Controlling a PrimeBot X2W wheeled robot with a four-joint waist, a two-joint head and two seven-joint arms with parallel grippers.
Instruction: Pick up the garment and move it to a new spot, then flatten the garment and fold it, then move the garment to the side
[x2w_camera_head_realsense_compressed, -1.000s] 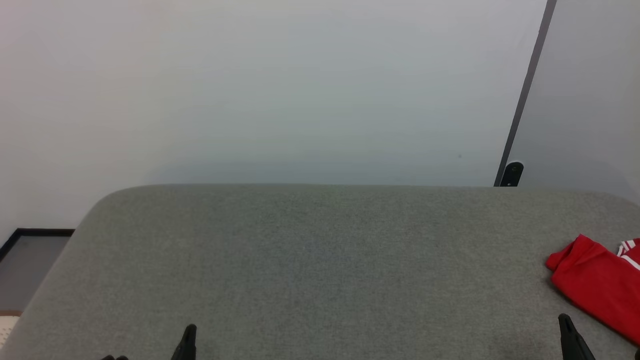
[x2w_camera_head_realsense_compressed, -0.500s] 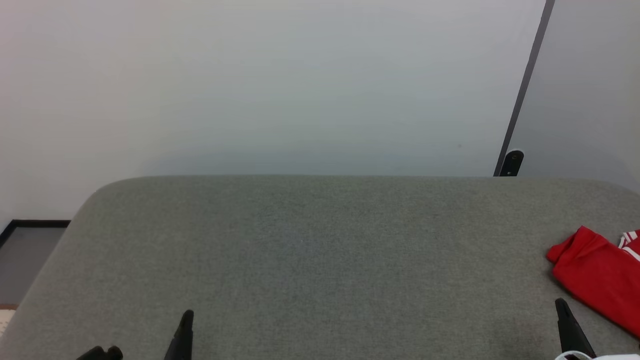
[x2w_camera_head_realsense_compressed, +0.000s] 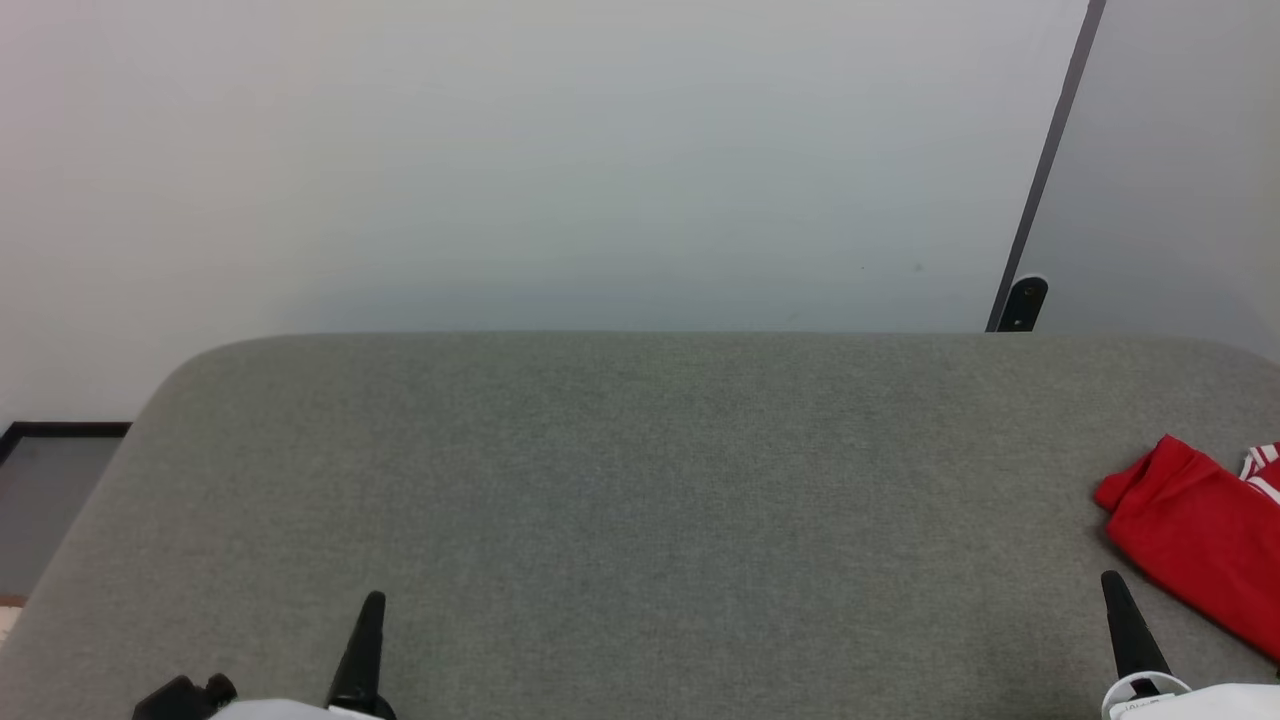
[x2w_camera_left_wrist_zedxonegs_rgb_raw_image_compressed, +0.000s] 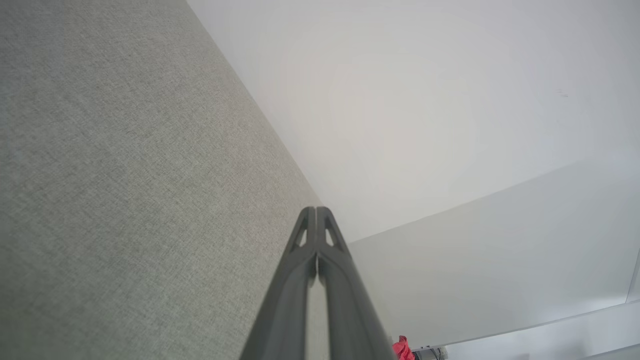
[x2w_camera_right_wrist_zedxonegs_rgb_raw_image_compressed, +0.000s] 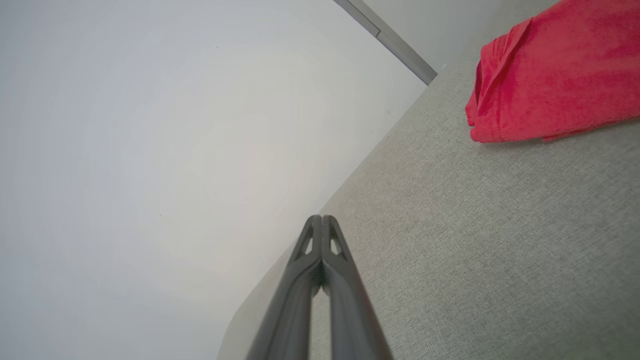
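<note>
Garment: the garment (x2w_camera_head_realsense_compressed: 1195, 540) lies at the far right of the grey padded surface (x2w_camera_head_realsense_compressed: 640, 470), cut off by the head view's right edge, so we see only part of it: red cloth with a slip of white striped panel on its far side
Its lie: in the right wrist view it rests flat and doubled over on itself, with layered hems at one end; we cannot tell a tidy fold from a loose heap, since the rest is out of frame
Left gripper: the left gripper (x2w_camera_head_realsense_compressed: 371, 605) sits at the lower left with its fingers pressed together on nothing, well apart from the cloth
Right gripper: the right gripper (x2w_camera_head_realsense_compressed: 1108, 585) sits at the lower right, its fingers meeting tip to tip with nothing between them, near the garment's closest edge but not touching it
Stage: we judge that this fits two readings, a shirt at the side waiting to be lifted to a new spot, or a folded shirt already set aside; the pictures do not settle which
Doing it well: either way we want the whole shirt in the head view before judging its shape, and we keep the right fingers clear of the hem meanwhile
Risk: the soft cloth would likely drag and lose its layers if a closed fingertip brushed it
</note>
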